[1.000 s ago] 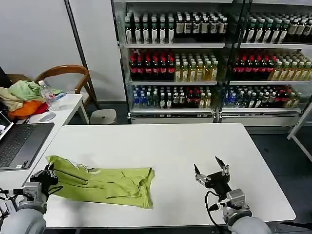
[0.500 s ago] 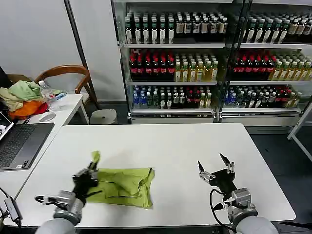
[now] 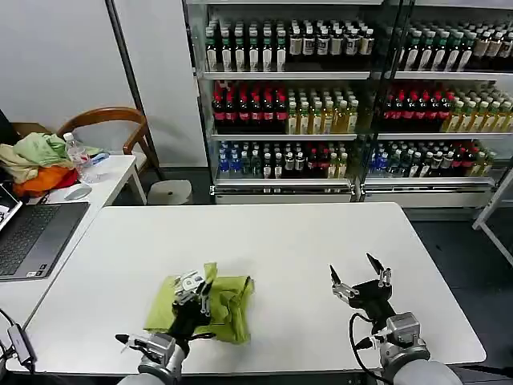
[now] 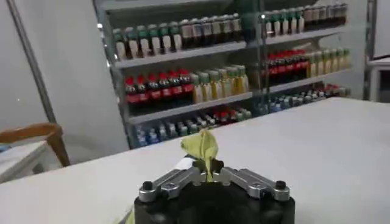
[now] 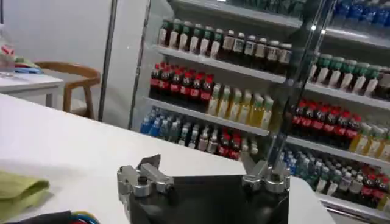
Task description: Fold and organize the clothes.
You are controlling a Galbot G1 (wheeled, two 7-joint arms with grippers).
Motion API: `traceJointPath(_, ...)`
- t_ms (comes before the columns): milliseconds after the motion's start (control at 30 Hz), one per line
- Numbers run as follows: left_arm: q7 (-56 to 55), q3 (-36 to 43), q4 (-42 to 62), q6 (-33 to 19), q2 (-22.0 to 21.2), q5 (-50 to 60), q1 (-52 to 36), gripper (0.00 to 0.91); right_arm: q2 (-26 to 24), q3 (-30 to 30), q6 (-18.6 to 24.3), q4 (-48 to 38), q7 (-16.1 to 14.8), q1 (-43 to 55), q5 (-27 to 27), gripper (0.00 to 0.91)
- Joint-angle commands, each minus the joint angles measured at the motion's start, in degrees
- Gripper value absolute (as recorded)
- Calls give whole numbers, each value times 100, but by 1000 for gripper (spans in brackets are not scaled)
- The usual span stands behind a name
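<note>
T-shirt [image 3: 210, 303] lies bunched at lower centre-left of the worktop [image 3: 280, 241], my left end effector [image 3: 195, 295] clenched on its lifted edge; the right end effector [image 3: 360, 281], released, waits well apart toward the lower right.

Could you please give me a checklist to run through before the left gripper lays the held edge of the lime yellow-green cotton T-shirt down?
1. Left gripper shut on an edge of the lime yellow-green cotton T-shirt: ok; cloth sticks up between its fingers.
2. Held edge carried over the shirt's middle: ok.
3. Right gripper open, apart from the shirt: ok.
4. Shirt wholly on the white table: ok.
5. Layers beneath lie flat: not ok, wrinkled.
6. Edges aligned: cannot tell.
</note>
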Motion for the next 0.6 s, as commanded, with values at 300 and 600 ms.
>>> traceJointPath(300, 259, 662, 519, -908, -251, 6, -541, 907, 67, -52, -8, -52, -18, 49, -9, 907)
traceJointPath(600, 313, -494, -400, -774, 115, -672, -79, 907, 52, -51, 2, -85, -44, 79, -4, 907)
